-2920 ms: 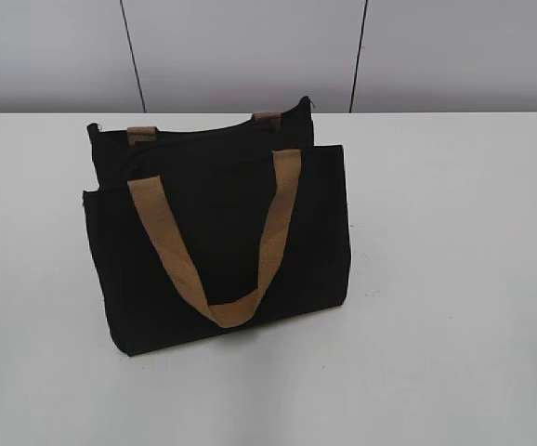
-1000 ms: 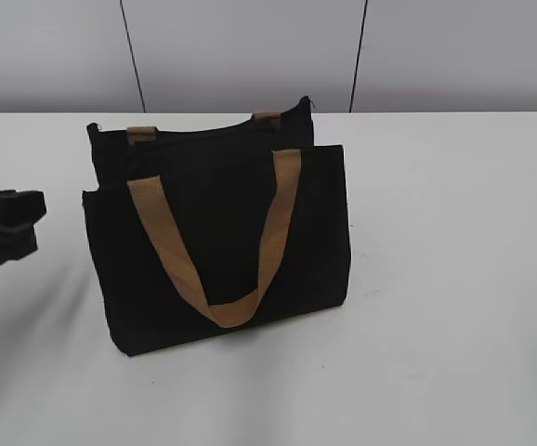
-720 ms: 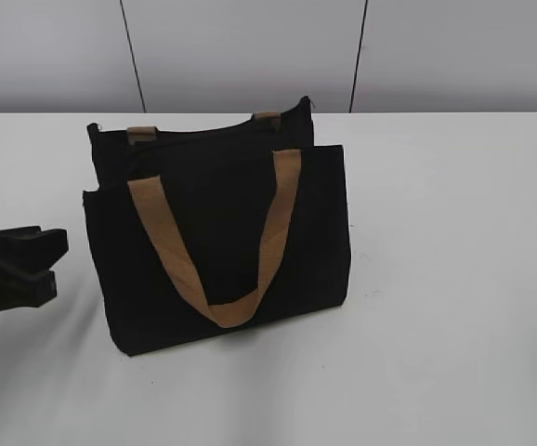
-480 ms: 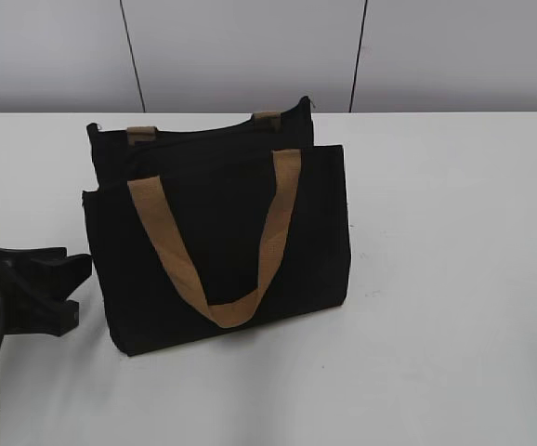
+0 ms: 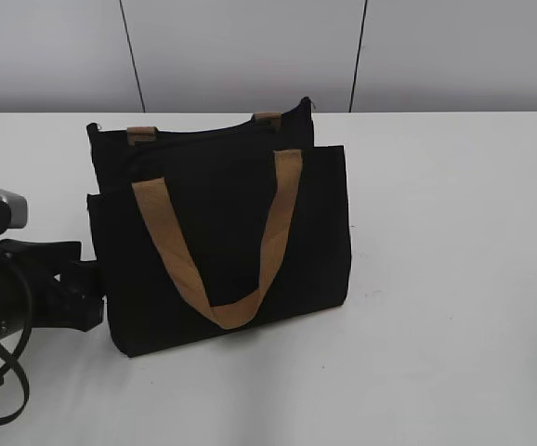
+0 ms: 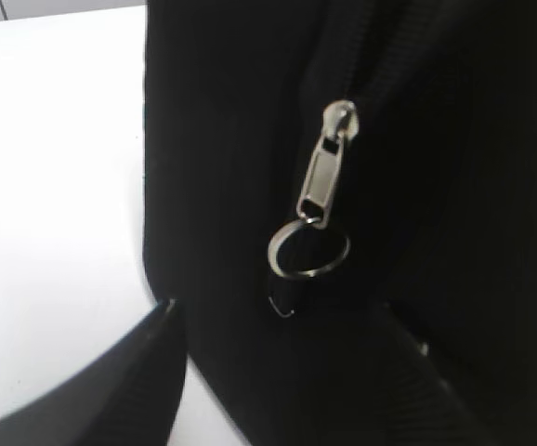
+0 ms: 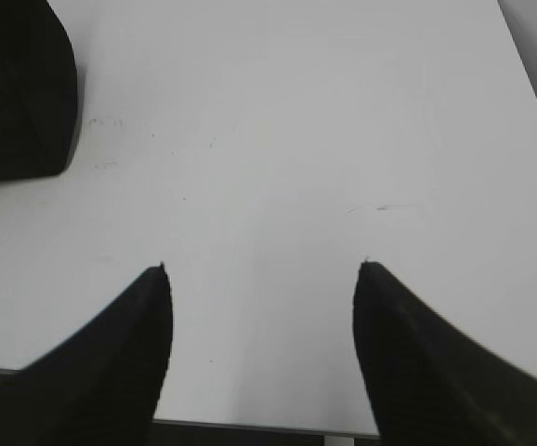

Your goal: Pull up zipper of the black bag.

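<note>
The black bag (image 5: 222, 242) stands upright on the white table, its tan handle (image 5: 227, 311) hanging down the front. In the left wrist view the zipper (image 6: 325, 177), a silver slider with a round ring pull (image 6: 308, 249), lies on the bag's black fabric (image 6: 222, 139). My left gripper (image 6: 278, 321) is open just short of it, one finger (image 6: 111, 390) over the table and the other against the bag. In the exterior view my left gripper (image 5: 87, 281) is at the bag's lower left end. My right gripper (image 7: 261, 307) is open and empty over bare table.
The white table (image 5: 454, 279) extends right of the bag. A corner of the bag (image 7: 18, 93) shows at the top left of the right wrist view. The table's near edge (image 7: 250, 427) lies under the right gripper. A grey panelled wall (image 5: 250, 46) stands behind.
My left arm has come in from the left edge and moved right up to the bag's left end. The bag has shifted slightly to the right.
</note>
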You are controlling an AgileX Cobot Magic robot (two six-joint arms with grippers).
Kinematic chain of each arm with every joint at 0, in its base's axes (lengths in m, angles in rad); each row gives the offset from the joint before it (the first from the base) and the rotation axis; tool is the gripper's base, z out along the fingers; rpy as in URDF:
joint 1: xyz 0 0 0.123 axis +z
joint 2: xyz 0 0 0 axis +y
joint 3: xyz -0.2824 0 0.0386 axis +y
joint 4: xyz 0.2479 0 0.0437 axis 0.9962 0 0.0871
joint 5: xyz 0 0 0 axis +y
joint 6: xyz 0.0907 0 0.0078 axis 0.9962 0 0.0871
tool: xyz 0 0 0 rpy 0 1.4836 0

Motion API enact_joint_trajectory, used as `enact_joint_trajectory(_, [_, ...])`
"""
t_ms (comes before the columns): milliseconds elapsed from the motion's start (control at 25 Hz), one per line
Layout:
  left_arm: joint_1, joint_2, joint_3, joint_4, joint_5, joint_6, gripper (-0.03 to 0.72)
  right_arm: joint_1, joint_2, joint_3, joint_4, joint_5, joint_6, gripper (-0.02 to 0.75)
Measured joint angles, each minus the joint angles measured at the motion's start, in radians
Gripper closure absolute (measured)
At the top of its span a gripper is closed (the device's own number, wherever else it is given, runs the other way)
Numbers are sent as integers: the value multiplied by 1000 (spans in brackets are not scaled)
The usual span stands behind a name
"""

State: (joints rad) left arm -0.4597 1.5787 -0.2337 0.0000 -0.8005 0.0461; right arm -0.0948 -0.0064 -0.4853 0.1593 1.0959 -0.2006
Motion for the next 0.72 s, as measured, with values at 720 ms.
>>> enact_joint_trajectory(720, [48,195,-31,59,-194,19,312,0,0,0,0,0,0,259])
